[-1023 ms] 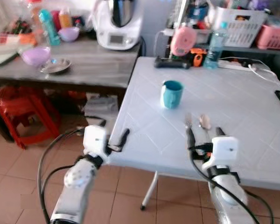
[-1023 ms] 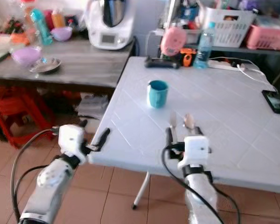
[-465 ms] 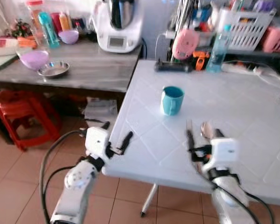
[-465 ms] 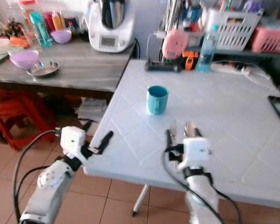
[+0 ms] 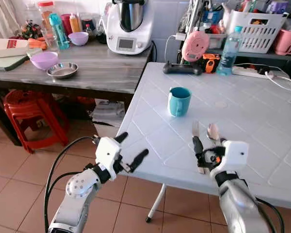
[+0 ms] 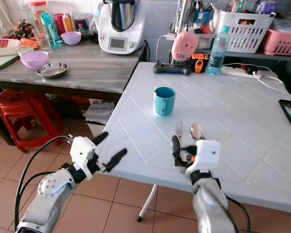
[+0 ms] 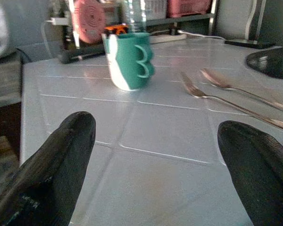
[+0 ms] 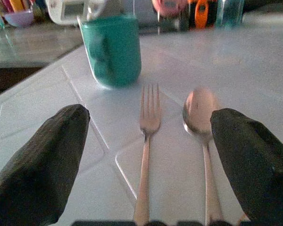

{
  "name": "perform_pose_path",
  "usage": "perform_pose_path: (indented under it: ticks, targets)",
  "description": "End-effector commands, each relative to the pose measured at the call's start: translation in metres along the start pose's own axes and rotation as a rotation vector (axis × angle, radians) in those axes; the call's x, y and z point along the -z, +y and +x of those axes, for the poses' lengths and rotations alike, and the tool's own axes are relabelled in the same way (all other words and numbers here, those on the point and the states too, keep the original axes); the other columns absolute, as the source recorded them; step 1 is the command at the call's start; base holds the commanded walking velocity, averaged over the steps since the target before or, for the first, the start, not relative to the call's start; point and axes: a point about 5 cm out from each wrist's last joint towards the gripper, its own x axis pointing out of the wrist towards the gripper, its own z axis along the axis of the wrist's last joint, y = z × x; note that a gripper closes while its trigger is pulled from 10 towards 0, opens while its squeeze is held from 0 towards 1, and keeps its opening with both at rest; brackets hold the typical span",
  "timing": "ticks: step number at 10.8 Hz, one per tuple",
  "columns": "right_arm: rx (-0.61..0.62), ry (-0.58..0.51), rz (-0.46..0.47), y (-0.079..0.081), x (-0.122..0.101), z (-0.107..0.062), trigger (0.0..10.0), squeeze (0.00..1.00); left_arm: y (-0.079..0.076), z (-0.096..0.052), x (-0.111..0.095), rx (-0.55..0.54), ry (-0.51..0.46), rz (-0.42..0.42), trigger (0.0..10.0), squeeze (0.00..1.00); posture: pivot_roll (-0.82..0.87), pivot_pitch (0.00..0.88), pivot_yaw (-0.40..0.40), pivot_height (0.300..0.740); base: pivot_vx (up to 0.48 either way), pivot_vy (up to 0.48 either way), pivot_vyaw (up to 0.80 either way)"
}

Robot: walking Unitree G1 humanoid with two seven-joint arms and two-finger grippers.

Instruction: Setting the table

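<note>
Right wrist view: fork and spoon lie lengthwise between wide-spread fingers.
The right claw (image 5: 203, 151) hovers, holding nothing, over the handle ends of the fork (image 8: 147, 141) and spoon (image 8: 201, 127), 2 pieces side by side whose long axes run toward the teal cup (image 5: 178, 101) beyond them. The left claw (image 5: 131, 151), also spread wide and holding nothing, sits off the desk (image 5: 262, 116) edge, farther from the cup.

The handle ends of the fork (image 5: 195, 135) and spoon (image 5: 213, 133) are hidden behind the right gripper (image 5: 207, 156) near the white table's (image 5: 262, 126) front edge. A dark phone (image 6: 290, 108) at the table's right edge is cut off by the frame. Labels on the bottles (image 5: 58, 29) along the wooden counter's (image 5: 102, 73) back edge are too small to read.
</note>
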Motion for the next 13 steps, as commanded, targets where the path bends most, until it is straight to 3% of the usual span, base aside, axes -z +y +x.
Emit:
perform_pose_path:
  ticks: [1, 4, 9, 13]
  targets:
    - [-0.008, 0.022, -0.009, 0.000, -0.002, 0.005, 10.0, 0.00, 0.000, -0.001, -0.001, 0.022, 0.001, 0.016, 10.0, 0.00, 0.01, 0.004, 0.004, 0.740, 0.000, 0.000, 0.00]
    - [-0.008, 0.080, -0.026, -0.007, -0.002, 0.014, 10.0, 0.00, -0.003, 0.000, -0.002, 0.043, -0.012, 0.002, 10.0, 0.00, 0.01, 0.010, -0.002, 0.740, 0.000, 0.000, 0.00]
    - [-0.033, 0.186, -0.013, 0.000, -0.002, 0.038, 10.0, 0.00, -0.007, -0.007, -0.005, 0.049, -0.016, -0.007, 10.0, 0.00, 0.03, 0.039, -0.004, 0.740, 0.000, 0.000, 0.00]
    - [-0.018, 0.238, -0.008, -0.002, 0.007, 0.037, 9.7, 0.00, -0.006, -0.013, -0.001, 0.065, 0.011, 0.004, 10.0, 0.00, 0.03, 0.069, 0.001, 0.740, 0.000, 0.000, 0.00]
